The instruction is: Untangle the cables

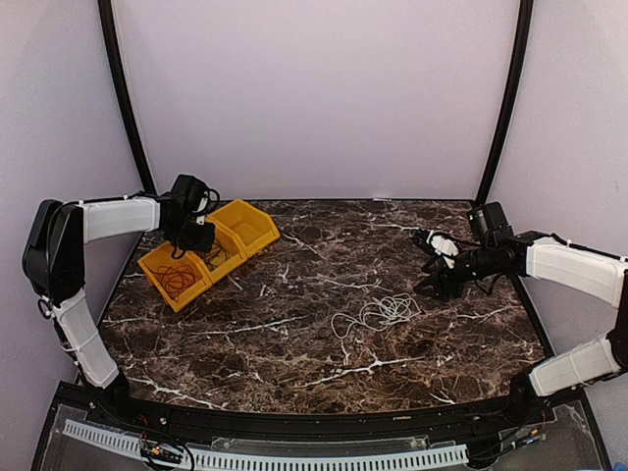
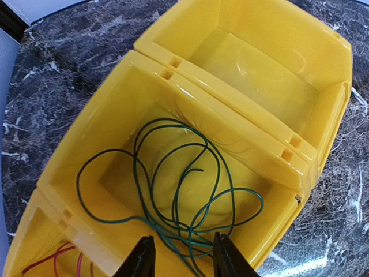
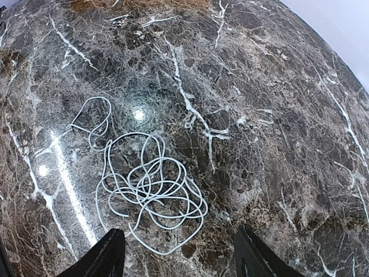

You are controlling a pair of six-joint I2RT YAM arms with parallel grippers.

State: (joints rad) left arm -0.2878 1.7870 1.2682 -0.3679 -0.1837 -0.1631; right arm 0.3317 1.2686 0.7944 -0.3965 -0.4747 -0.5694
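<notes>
A white cable [image 1: 378, 314] lies in a loose tangled coil on the marble table, right of centre; it also shows in the right wrist view [image 3: 150, 190]. My right gripper [image 1: 432, 265] [image 3: 181, 254] is open and empty, just above and beside the coil. A dark green cable [image 2: 173, 190] lies coiled in the middle yellow bin [image 2: 230, 115]. My left gripper [image 1: 191, 235] [image 2: 183, 257] is open over that bin, with strands of the green cable between its fingers. A red-orange cable [image 1: 177, 280] [image 2: 52, 257] lies in the nearest bin.
Three yellow bins stand in a row at the table's left side; the far bin [image 1: 257, 218] [image 2: 259, 75] holds nothing. Black frame poles [image 1: 123, 88] rise at the back corners. The table's near edge has a black rail [image 1: 294, 427].
</notes>
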